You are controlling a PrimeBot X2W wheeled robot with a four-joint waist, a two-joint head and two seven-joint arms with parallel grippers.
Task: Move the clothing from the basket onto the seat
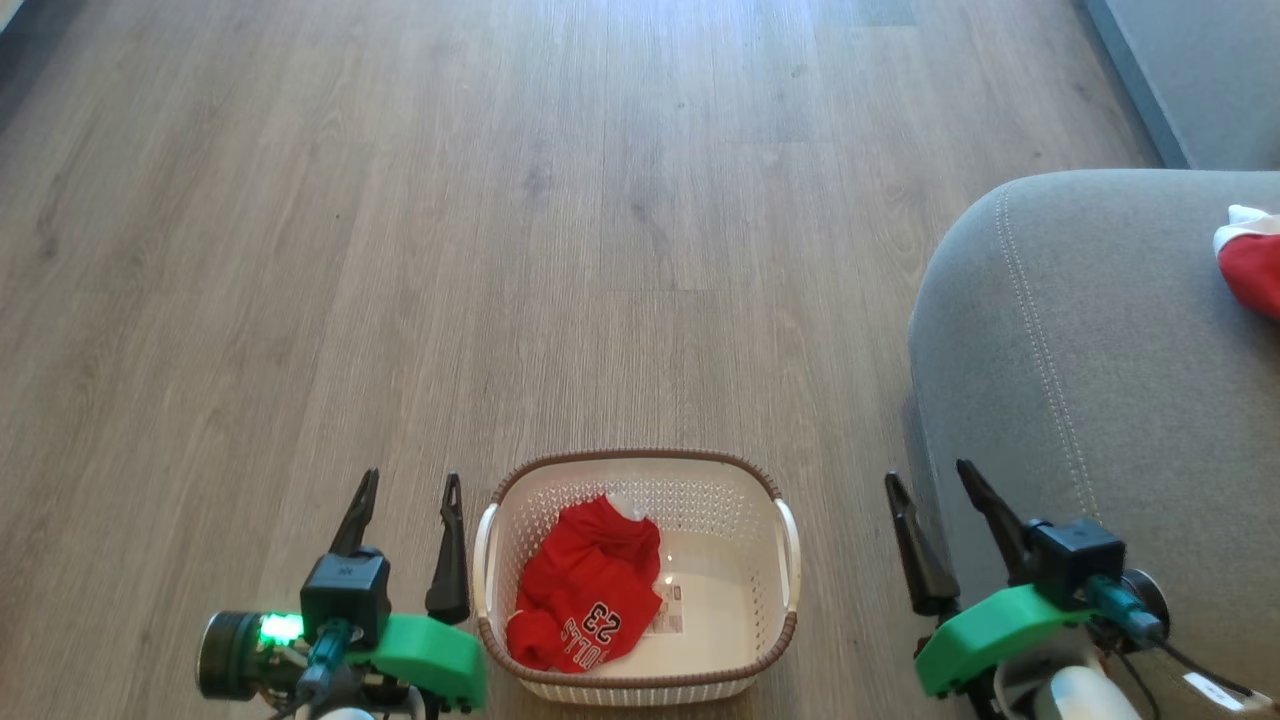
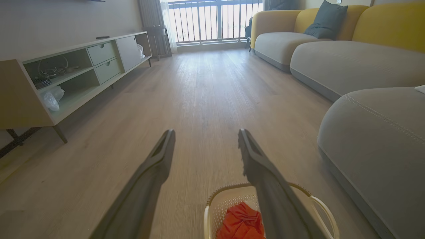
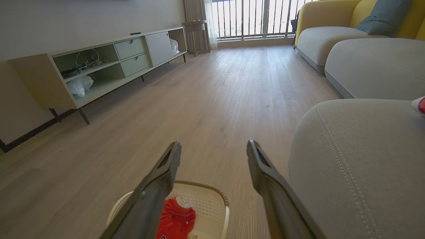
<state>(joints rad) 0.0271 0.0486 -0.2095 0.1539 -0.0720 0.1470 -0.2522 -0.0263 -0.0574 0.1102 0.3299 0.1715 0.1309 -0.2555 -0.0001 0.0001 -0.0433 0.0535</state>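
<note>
Left gripper (image 1: 412, 476): fingers spread, empty.
Right gripper (image 1: 926, 471): fingers spread, empty.
Red shirt (image 1: 588, 592): crumpled in the basket (image 1: 640, 458), between both grippers, nearer the left.
Sofa (image 1: 1100, 350): just right of the right gripper.
Handling: probably light, soft and floppy; pinch a raised fold.

Red clothing (image 1: 585, 590) – cream basket (image 1: 700, 490), brown rim – grey seat (image 1: 1100, 350).
</note>
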